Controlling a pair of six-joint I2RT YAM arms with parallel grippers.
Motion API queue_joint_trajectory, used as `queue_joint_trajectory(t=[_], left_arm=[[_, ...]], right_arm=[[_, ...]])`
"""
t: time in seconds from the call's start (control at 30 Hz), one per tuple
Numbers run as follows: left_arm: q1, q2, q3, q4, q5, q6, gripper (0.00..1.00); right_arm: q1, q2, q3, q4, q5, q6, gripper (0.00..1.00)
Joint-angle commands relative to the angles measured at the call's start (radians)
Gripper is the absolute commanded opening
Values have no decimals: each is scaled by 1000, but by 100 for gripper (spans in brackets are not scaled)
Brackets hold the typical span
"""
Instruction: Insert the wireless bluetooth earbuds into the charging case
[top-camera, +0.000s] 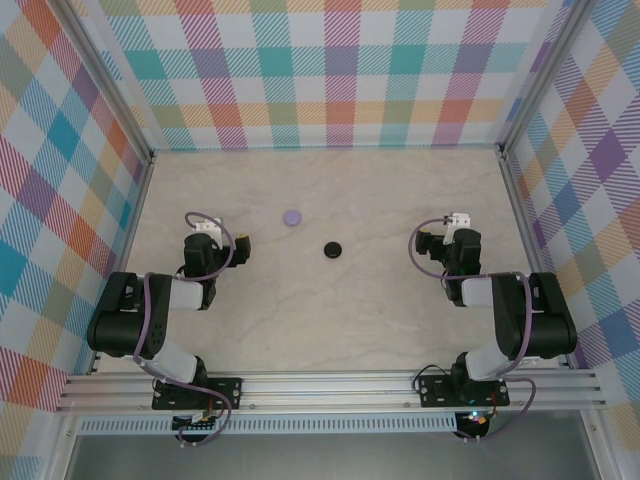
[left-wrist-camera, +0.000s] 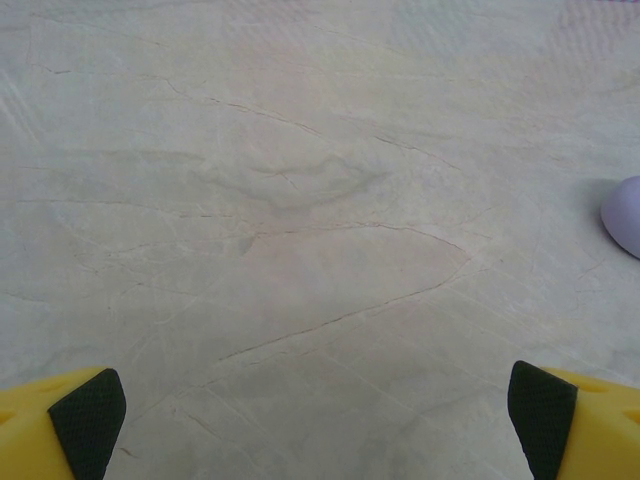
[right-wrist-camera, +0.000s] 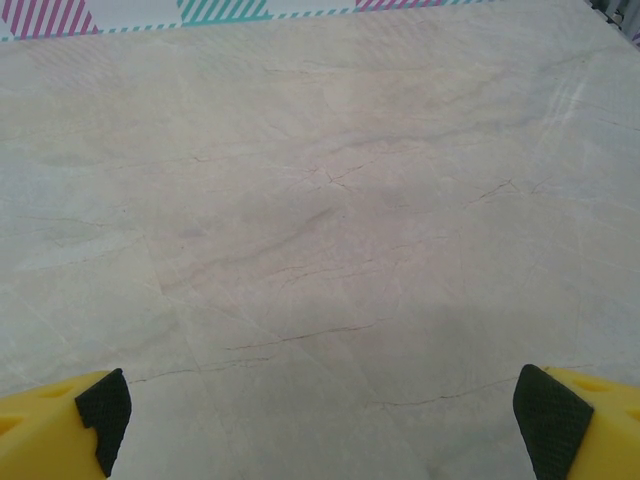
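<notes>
Left fingers (left-wrist-camera: 88, 420) and right fingers (right-wrist-camera: 100, 408) gape empty; left arm (top-camera: 125, 322), right arm (top-camera: 530, 322) folded low.

The table (top-camera: 330, 320) is viewed by the top cam from high above & behind the arm bases, angled down and fwd, so the whole worktop and the checked walls (top-camera: 330, 70) are taken in. The left wrist cam is held low, v. close to the surface, aimed fwd between the left gripper's fingers (left-wrist-camera: 85, 415). The lavender case (left-wrist-camera: 625, 215) is clipped at its right edge, and the same lavender case (top-camera: 291, 216) is seen from the top. The right wrist cam is pitched likewise between the right gripper's fingers (right-wrist-camera: 550, 405), w/ the far wall (right-wrist-camera: 200, 12) shared.
</notes>
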Motion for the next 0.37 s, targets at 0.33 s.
queue_joint_trajectory(t=[0.33], left_arm=[[10,6,22,12,-7,-8,100]], right_arm=[[-3,-4,3,46,-19,-7,100]])
